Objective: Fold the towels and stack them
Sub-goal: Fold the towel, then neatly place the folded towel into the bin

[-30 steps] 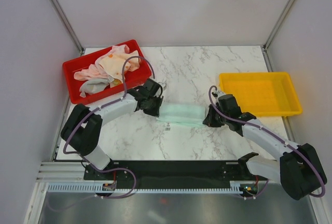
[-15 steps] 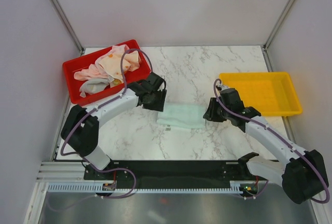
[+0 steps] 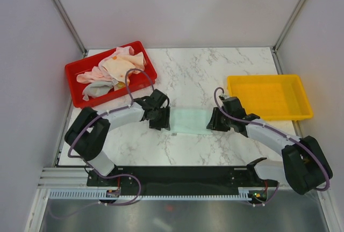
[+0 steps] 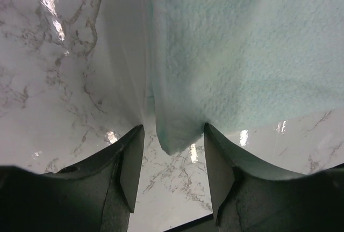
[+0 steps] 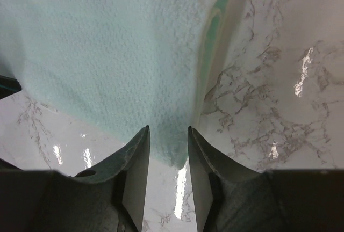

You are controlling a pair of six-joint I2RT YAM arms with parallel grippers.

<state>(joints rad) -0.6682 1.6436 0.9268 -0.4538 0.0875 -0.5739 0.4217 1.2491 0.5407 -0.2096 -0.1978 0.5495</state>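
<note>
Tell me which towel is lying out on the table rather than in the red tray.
The pale mint towel, folded flat on the marble table; the other towels sit bunched together in the red tray.

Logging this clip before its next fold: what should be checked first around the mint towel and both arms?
1. Pale mint terry towel lies folded and flat on the marble table: ok.
2. Left gripper has its fingers open, with a towel corner loose between them: ok.
3. Right gripper has its fingers apart astride the opposite corner: ok.
4. Towel layers line up at the edges: cannot tell.
5. Unfolded cloths sit inside the red plastic tray: ok.
</note>
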